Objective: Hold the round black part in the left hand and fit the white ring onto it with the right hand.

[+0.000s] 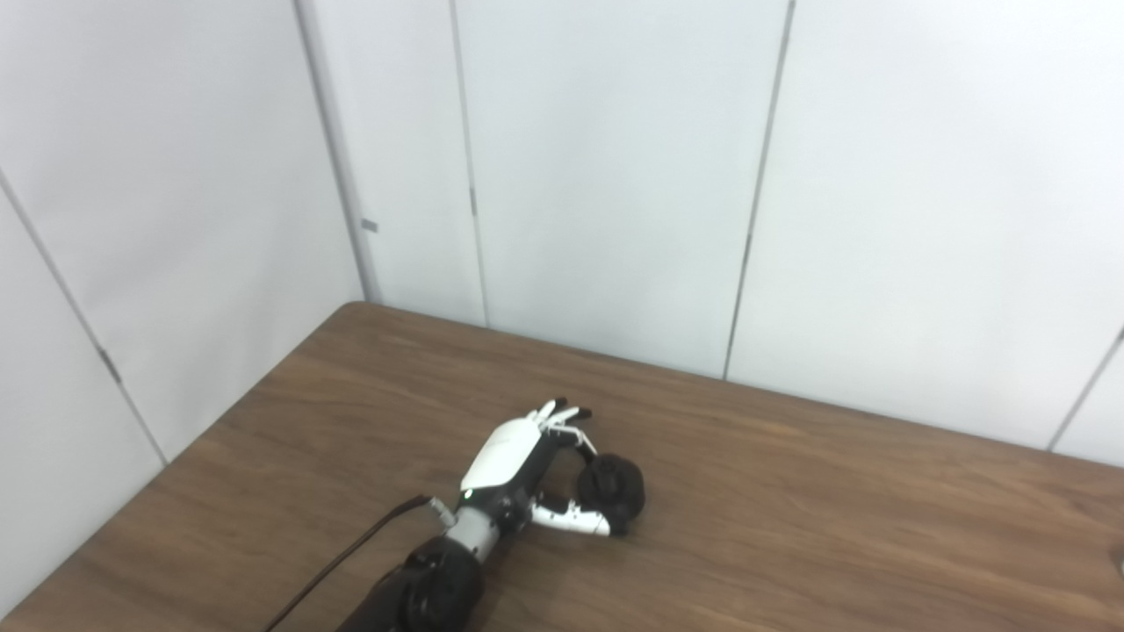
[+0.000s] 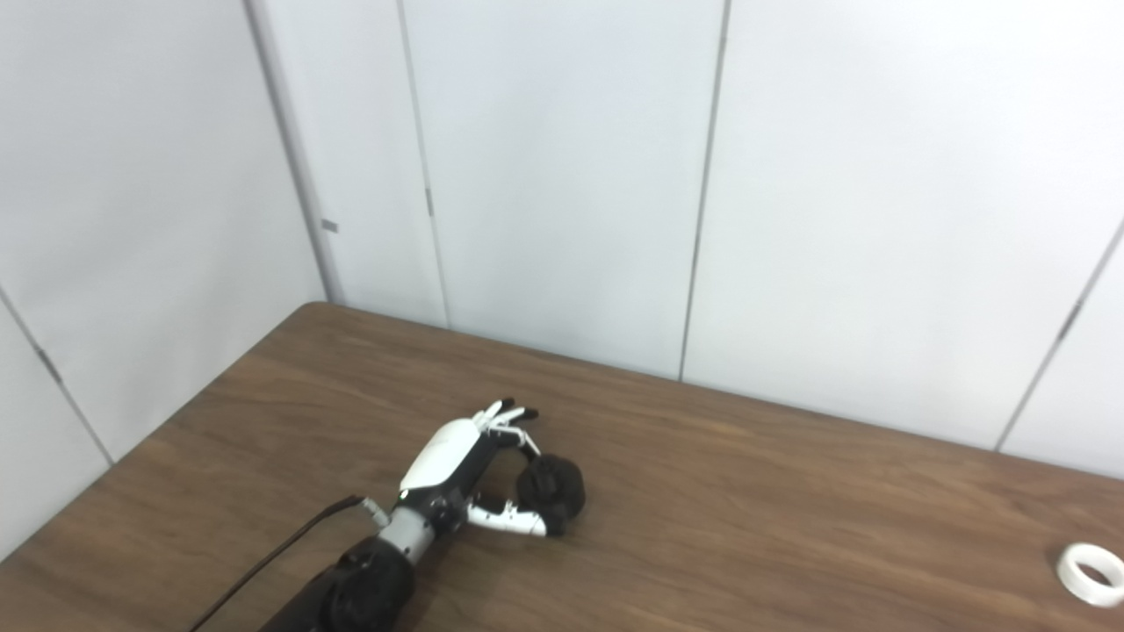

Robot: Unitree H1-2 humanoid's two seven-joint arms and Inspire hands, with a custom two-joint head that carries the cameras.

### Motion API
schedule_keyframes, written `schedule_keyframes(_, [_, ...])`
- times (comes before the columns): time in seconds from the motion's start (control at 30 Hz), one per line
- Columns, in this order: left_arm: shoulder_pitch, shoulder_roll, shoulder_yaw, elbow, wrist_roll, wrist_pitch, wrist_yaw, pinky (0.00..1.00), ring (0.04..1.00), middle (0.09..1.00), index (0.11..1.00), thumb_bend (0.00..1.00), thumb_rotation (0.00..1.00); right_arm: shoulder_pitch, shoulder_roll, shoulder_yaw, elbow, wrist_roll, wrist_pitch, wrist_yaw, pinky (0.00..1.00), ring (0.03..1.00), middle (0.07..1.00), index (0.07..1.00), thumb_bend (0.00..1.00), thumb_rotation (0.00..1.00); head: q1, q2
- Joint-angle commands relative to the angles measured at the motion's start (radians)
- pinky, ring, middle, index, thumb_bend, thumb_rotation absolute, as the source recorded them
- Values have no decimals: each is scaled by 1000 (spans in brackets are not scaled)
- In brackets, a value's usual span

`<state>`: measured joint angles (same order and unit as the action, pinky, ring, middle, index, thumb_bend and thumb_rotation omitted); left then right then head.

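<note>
In the left eye view, the left hand [image 1: 527,465] lies low on the brown table [image 1: 790,491] in the lower middle of the frame, with its fingers [image 1: 566,420] and thumb [image 1: 575,522] curled around the round black part [image 1: 615,491], which sits on the wood just right of the palm. In the right eye view, the same hand [image 2: 465,478] wraps the black part [image 2: 553,491] a bit left of the middle, and the white ring [image 2: 1091,574] lies flat on the table in the bottom right corner, well apart from the hand. The right hand does not show in either view.
</note>
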<state>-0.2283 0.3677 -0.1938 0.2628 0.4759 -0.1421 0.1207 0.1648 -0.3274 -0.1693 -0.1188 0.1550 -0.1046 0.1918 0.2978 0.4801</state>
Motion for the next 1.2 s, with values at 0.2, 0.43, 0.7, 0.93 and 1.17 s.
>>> schedule_keyframes(0.2, [60, 7, -7, -78, -8, -54, -84, 1000, 1000, 893, 478, 522, 48, -66, -36, -19, -96, -59, 57, -27, 907, 1000, 1000, 1000, 731, 779, -142, 34])
schedule_keyframes(0.43, [72, 15, -32, -87, 23, -99, -116, 1000, 1000, 894, 478, 521, 45, -140, -68, -44, -189, -162, 182, -76, 971, 998, 1000, 1000, 593, 500, -250, 34])
schedule_keyframes(0.7, [83, 51, -75, -69, 131, -172, -88, 1000, 999, 879, 479, 521, 44, -247, -136, -39, -238, -307, 298, -77, 826, 997, 1000, 946, 803, 404, -471, 33])
schedule_keyframes(0.93, [72, 64, -81, -61, 139, -194, -97, 1000, 992, 876, 479, 519, 43, -365, -282, 40, -177, -465, 337, -14, 887, 1000, 1000, 873, 965, 416, -542, 24])
schedule_keyframes(1.17, [72, 57, -93, -84, 152, -199, -104, 1000, 984, 862, 480, 520, 42, -484, -371, 122, -96, -538, 410, 75, 800, 981, 1000, 825, 1000, 351, -563, 24])
